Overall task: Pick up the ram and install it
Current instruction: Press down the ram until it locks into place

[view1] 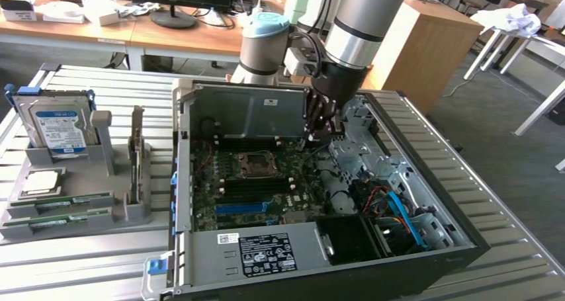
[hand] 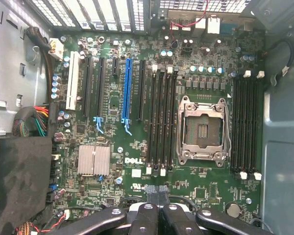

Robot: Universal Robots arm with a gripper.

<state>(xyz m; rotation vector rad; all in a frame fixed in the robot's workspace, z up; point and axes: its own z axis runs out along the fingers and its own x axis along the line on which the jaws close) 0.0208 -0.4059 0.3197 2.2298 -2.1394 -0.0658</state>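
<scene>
Not yet picked up, the long thin green ram stick (view1: 66, 200) lies in the grey rack (view1: 137, 213) at the edge of the metal worktop (view1: 88, 264); the black pincer (hand: 157, 192), pressed together and empty, hangs over the green motherboard (hand: 132, 172).

— Where is the ram?
— There are two sticks, both in a grey holder (view1: 26, 231) on the surface (view1: 88, 264), at the exterior view's left. They sit outside the computer case (view1: 184, 155) and apart from it.
— What do they look like?
— They are long, narrow, thin green boards with small dark chips along the face.
— How do they lie?
— The upper ram stick (view1: 71, 200) is in one slot. The lower ram stick (view1: 63, 219) is in the slot just beside it, parallel. Each runs lengthwise across the holder with its green face showing. Both rest in the holder with nothing gripping them.
</scene>
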